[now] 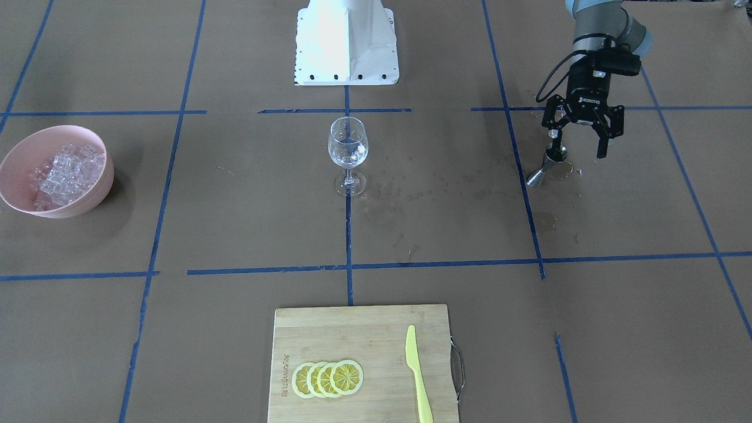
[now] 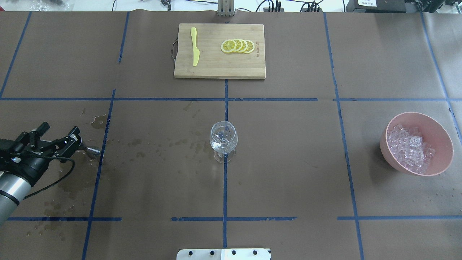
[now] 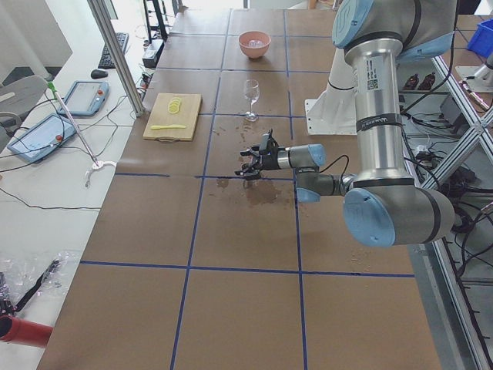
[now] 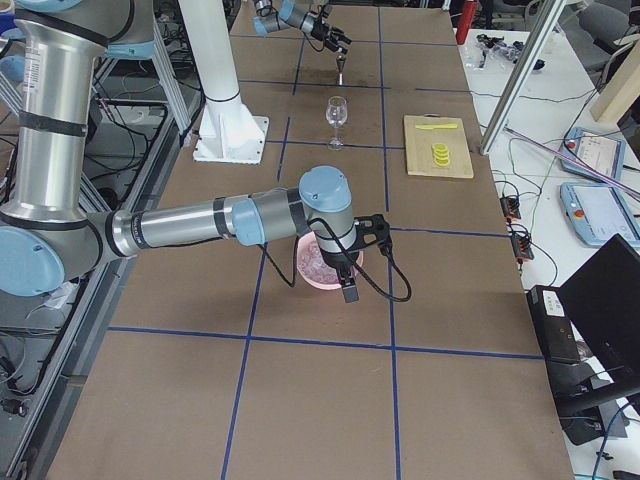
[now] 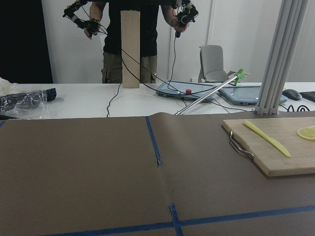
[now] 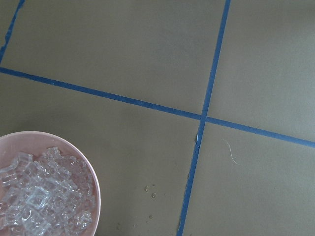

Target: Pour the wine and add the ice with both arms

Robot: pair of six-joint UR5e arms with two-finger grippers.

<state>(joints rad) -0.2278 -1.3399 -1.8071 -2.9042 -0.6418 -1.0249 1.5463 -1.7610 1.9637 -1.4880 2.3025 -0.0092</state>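
Robot bench (image 2: 288,162) from above

The left hand (image 2: 62,127) was held open beside a jigger (image 2: 92,150). A wine glass (image 2: 223,141) was set mid-bench. At right, ice (image 2: 409,151) was heaped in a pink bowl (image 2: 442,139); the right hand (image 4: 347,285) was held open.

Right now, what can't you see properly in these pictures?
- Right gripper: it shows only in the exterior right view, small, though it can be seen to be open.
- Wine glass: something clear glints inside, too small in every view to tell what.
- Pink bowl: the right wrist view's left and bottom edges cut it off.
- Metal measuring cup below the open left gripper: its inside is hidden.
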